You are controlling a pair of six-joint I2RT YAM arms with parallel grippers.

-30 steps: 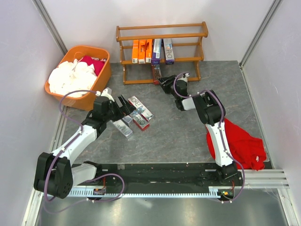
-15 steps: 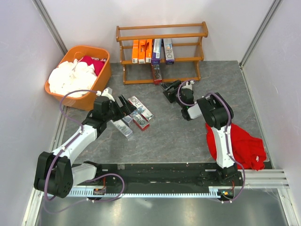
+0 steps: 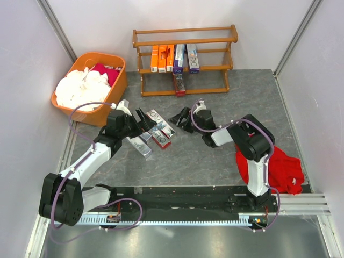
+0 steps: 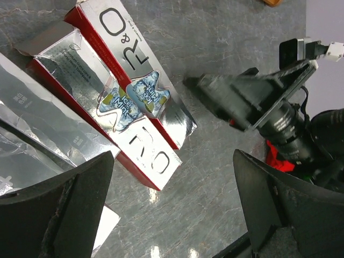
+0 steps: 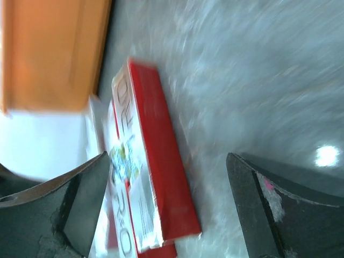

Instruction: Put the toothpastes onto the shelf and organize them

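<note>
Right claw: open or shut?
Open. The right claw shows both fingers wide apart in its wrist view, clamping nothing.

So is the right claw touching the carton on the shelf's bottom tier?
Apart. Top view shows bare table between the open right claw and the red-and-silver toothpaste carton on the shelf's bottom tier.

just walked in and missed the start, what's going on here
Two robot arms are putting toothpaste boxes onto the wooden shelf. Several boxes already stand on it, and a loose pile lies on the table. The left arm hovers over that pile, jaws open and empty. The right arm points toward the same pile, its jaws open and empty too.
</note>
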